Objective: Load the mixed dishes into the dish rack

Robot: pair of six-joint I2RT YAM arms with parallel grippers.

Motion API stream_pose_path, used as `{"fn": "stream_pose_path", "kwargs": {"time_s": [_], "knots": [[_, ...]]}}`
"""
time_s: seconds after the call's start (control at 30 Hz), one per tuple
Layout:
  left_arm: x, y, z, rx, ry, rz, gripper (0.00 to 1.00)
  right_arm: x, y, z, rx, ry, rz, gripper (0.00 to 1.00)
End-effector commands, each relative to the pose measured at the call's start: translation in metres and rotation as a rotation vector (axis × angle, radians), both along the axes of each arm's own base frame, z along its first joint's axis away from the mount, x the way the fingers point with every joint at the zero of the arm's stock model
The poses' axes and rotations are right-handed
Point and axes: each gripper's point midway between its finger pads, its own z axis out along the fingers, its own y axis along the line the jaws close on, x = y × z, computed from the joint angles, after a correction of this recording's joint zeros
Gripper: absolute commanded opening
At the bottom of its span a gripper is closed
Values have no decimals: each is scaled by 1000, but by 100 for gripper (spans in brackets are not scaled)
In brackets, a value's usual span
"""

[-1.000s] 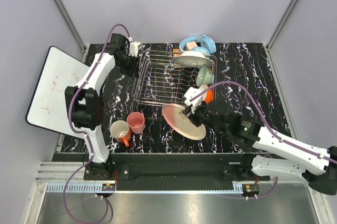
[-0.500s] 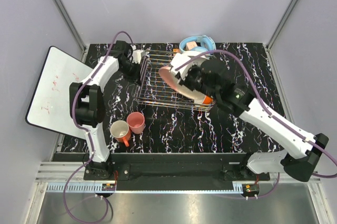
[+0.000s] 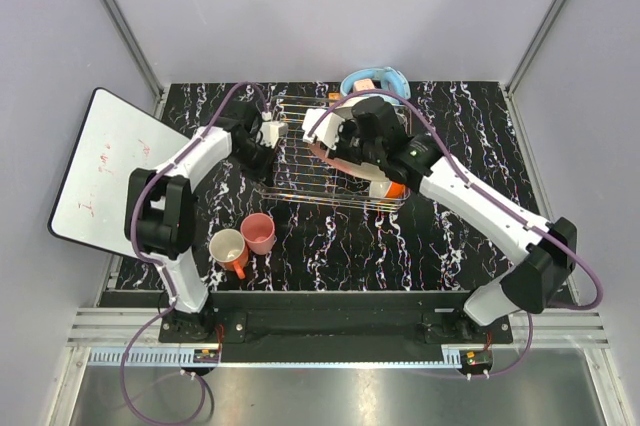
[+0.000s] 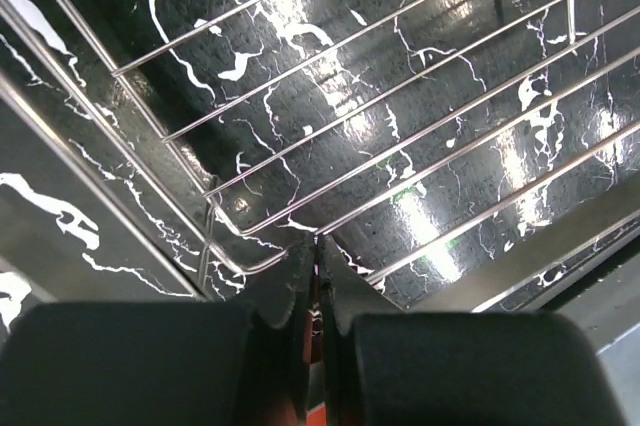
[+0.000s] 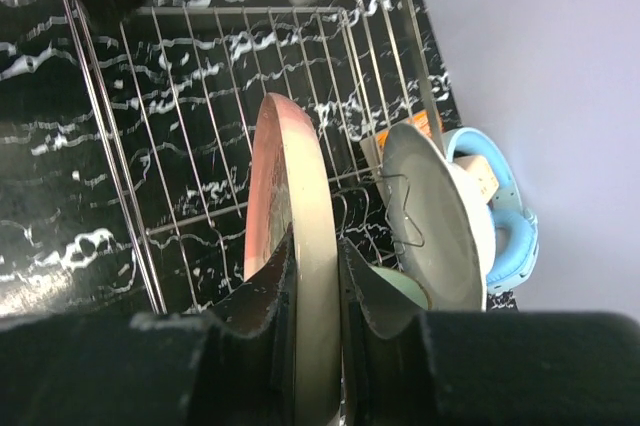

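The right gripper (image 5: 315, 271) is clamped on the pink-and-cream plate (image 5: 285, 176), held edge-up inside the dish rack (image 3: 295, 161) and not yet released. The white plate (image 5: 430, 216) and the orange-outside bowl (image 3: 395, 189) are already racked. The left gripper (image 4: 315, 296) is shut and empty just above the rack's rim. The salmon-pink cup (image 3: 258, 233) and the cream mug (image 3: 228, 247) wait on the table (image 3: 460, 116).

My right gripper (image 5: 315, 248) pinches the pink-and-cream plate (image 5: 285, 166) on edge over the dish rack (image 5: 180, 96), beside the standing white plate (image 5: 430, 216).
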Motion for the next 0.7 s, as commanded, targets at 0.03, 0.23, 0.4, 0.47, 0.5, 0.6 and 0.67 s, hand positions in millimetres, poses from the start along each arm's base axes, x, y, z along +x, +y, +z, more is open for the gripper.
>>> {"fn": "stream_pose_path", "kwargs": {"time_s": [0.03, 0.23, 0.4, 0.47, 0.5, 0.6, 0.67], "knots": [[-13, 1, 20, -23, -71, -36, 7, 20, 3, 72, 51, -219, 33, 0], [-29, 1, 22, -32, -69, -50, 7, 26, 7, 73, 2, -255, 71, 0], [-38, 2, 21, -34, -62, -59, 7, 33, 9, 70, -55, -279, 93, 0], [-40, 2, 21, -33, -65, -62, 7, 37, 8, 65, -86, -285, 97, 0], [-41, 3, 20, -32, -60, -59, 7, 38, 8, 62, -98, -284, 102, 0], [-43, 5, 19, -27, -63, -62, 7, 42, 8, 56, -126, -288, 110, 0], [-43, 5, 20, -26, -65, -61, 7, 43, 9, 53, -130, -282, 114, 0]]}}
